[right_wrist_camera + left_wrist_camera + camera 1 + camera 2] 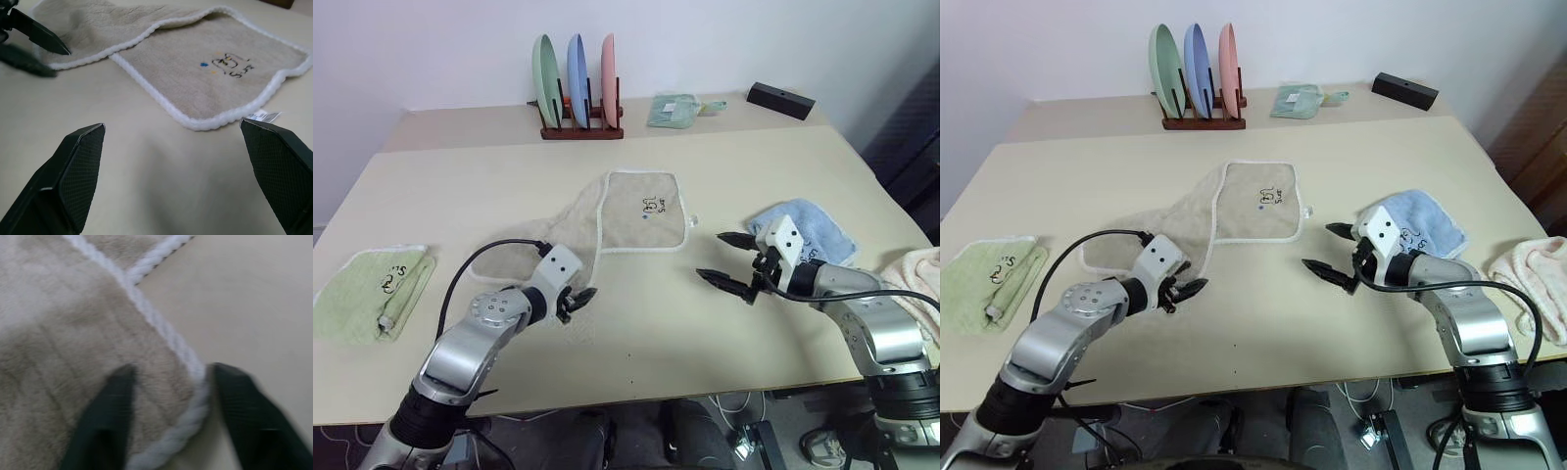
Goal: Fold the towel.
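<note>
A folded pale green towel [374, 290] lies on the counter [646, 333] well out to the left of the left hand [576, 302]. The left hand sits low at the near edge of the beige towel [626, 215]; in its wrist view one black finger [105, 421] rests on the terry and the other on the bare counter, with the white stitched edging [188, 416] between them, so the fingers straddle the hem with a narrow gap, and whether they pinch it I cannot tell. From this hand the towel runs away and to the right: a rumpled, partly doubled-over part just beyond the fingers, then a flat square panel with a small dark embroidered mark [653, 206] and a small tag on its right edge.

The right hand [724, 259] hovers above the bare counter, just right of the flat panel, fingers spread wide apart and holding nothing. A light blue towel [808, 230] lies just behind it. Beyond both hands, at the back of the counter, a rack [579, 125] holds three plates upright.
</note>
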`<action>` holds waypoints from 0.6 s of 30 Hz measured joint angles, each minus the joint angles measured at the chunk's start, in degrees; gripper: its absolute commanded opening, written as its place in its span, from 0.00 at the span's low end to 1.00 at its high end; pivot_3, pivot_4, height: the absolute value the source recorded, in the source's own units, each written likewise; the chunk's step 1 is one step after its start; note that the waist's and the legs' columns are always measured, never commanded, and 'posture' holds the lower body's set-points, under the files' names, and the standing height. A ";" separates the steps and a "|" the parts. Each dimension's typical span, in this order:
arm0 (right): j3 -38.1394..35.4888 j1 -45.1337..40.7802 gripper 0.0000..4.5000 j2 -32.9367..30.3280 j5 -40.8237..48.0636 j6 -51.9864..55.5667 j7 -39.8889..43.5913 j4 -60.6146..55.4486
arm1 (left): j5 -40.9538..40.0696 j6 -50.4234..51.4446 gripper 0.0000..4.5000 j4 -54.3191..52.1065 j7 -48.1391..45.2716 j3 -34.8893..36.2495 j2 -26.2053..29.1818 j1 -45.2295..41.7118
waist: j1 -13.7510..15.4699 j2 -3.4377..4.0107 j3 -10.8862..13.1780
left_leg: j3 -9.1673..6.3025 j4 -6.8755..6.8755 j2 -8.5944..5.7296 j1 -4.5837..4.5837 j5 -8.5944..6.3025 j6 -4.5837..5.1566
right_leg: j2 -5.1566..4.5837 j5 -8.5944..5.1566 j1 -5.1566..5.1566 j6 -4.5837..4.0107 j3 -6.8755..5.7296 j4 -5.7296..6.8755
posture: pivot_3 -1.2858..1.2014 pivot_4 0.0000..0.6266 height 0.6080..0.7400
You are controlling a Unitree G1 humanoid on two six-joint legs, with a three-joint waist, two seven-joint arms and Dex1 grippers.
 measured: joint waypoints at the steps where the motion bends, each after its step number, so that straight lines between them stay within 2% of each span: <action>1: 0.00 0.02 1.00 0.00 -0.20 -0.03 0.00 0.00 | 0.05 -0.41 0.07 0.58 0.18 0.43 0.00 -0.03 | 0.00 0.00 0.00 | 0.00 0.00 0.00 0.00 0.00 0.00 | 0.00 0.00 0.00 0.00 0.00 0.00 | 0.52 0.24 1.00; 2: 0.00 0.12 1.00 0.00 -0.28 -0.06 -0.03 0.00 | 0.09 -0.69 0.01 1.05 0.31 0.98 0.02 -0.03 | 0.01 0.00 0.00 | 0.00 0.00 0.00 0.00 0.00 -0.01 | 0.00 0.00 0.00 0.00 0.00 0.01 | 0.52 0.24 1.00; 10: 0.03 1.14 1.00 0.32 -0.38 -0.14 -0.76 -0.14 | 0.27 -6.39 0.01 2.29 -1.29 2.38 2.17 1.35 | -0.08 0.00 0.00 | 0.00 -0.01 0.00 -0.02 0.00 -0.01 | 0.00 0.00 -0.04 0.00 0.01 0.01 | 0.52 0.24 1.00; 15: 2.40 -2.44 1.00 0.88 -3.35 -2.82 -1.15 1.33 | -5.71 -11.46 0.01 -8.14 -10.35 9.35 7.77 12.54 | -0.17 0.03 0.02 | 0.04 -0.02 0.01 -0.08 0.00 0.00 | -0.01 0.00 -0.09 -0.01 0.02 -0.02 | 0.52 0.24 1.00; 18: 5.14 -8.24 1.00 1.31 -8.04 -6.50 -2.38 6.31 | -11.14 -12.57 0.01 -14.93 -18.44 14.00 13.32 25.49 | -0.64 0.08 0.05 | 0.14 -0.07 0.02 -0.03 -0.01 0.02 | 0.00 -0.01 -0.09 -0.02 0.10 -0.02 | 0.52 0.24 1.00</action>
